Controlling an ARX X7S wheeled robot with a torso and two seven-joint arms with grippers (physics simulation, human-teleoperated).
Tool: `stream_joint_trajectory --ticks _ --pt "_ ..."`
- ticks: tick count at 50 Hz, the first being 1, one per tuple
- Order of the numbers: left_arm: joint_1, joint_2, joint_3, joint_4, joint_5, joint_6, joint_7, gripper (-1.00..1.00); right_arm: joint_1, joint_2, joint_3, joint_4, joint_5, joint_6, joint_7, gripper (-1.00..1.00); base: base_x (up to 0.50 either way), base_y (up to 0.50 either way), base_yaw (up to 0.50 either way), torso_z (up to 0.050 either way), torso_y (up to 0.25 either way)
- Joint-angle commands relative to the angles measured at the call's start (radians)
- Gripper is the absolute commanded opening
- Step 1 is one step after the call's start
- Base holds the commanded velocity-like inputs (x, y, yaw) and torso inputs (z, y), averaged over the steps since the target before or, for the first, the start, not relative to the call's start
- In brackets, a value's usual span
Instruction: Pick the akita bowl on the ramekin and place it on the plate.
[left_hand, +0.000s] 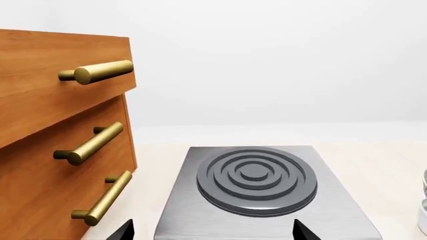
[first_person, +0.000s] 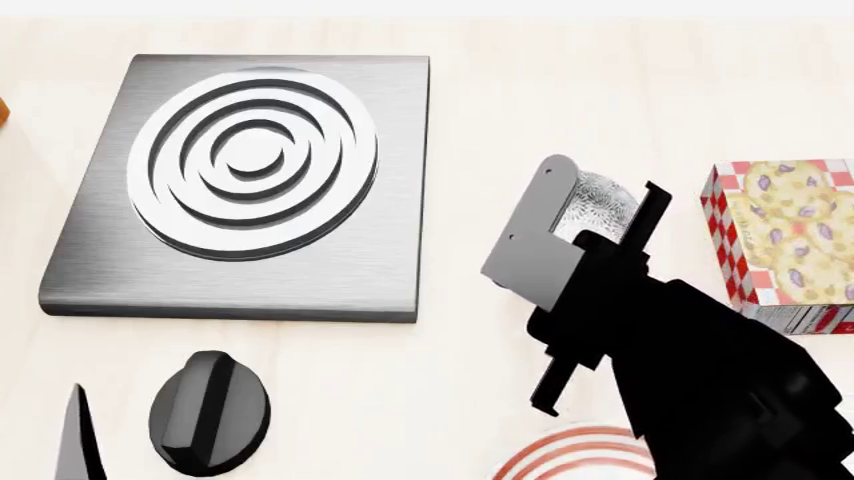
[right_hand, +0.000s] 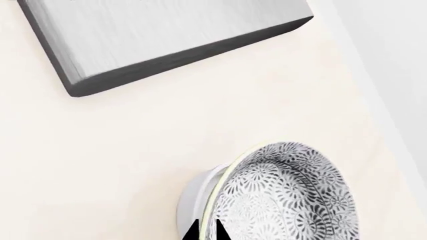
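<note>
**Right gripper at the speckled bowl's rim, plate at the near edge**

The akita bowl (right_hand: 287, 195) shows its speckled inside in the right wrist view, tilted, with a plain white round edge, seemingly the ramekin (right_hand: 195, 195), just beside it. Whether the bowl rests on it or is lifted off cannot be told. The right gripper (right_hand: 205, 232) has its two dark fingertips close together astride the bowl's rim, apparently pinching it.

In the head view the bowl (first_person: 597, 212) peeks out behind the right arm, toward the surface's right side. The plate (first_person: 577, 452) shows its red rings at the near edge, below the arm.

The left gripper (left_hand: 212, 231) stands wide open, holding nothing, in front of the stove (first_person: 254, 180), at the near left. A patterned box (first_person: 787, 240) sits at the right edge, a black knob (first_person: 210, 410) near the front left, and a wooden drawer cabinet (left_hand: 60, 150) beside the stove.
</note>
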Motion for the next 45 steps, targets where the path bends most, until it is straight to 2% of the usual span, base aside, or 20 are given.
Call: stream_joint_trajectory --ticks 1,27,34,45 --pt "-0.003 -0.001 0.010 -0.009 0.002 0.003 -0.006 1.00 0.033 0.028 0.002 -0.064 -0.008 0.039 -0.017 -1.00 0.00 0.00 0.00 0.000 0.000" --pt "-0.006 -0.006 0.016 -0.020 -0.034 0.017 -0.002 1.00 0.206 0.153 -0.035 -0.367 -0.026 0.307 -0.144 -1.00 0.00 0.00 0.00 0.000 0.000" --pt "-0.005 -0.009 0.015 -0.022 -0.039 0.019 -0.005 1.00 0.252 0.225 -0.081 -0.527 -0.018 0.383 -0.239 -1.00 0.00 0.00 0.00 0.000 0.000" --pt "-0.006 -0.012 0.016 -0.024 -0.045 0.020 -0.009 1.00 0.261 0.362 -0.096 -0.785 0.016 0.466 -0.303 -1.00 0.00 0.00 0.00 0.000 0.001"
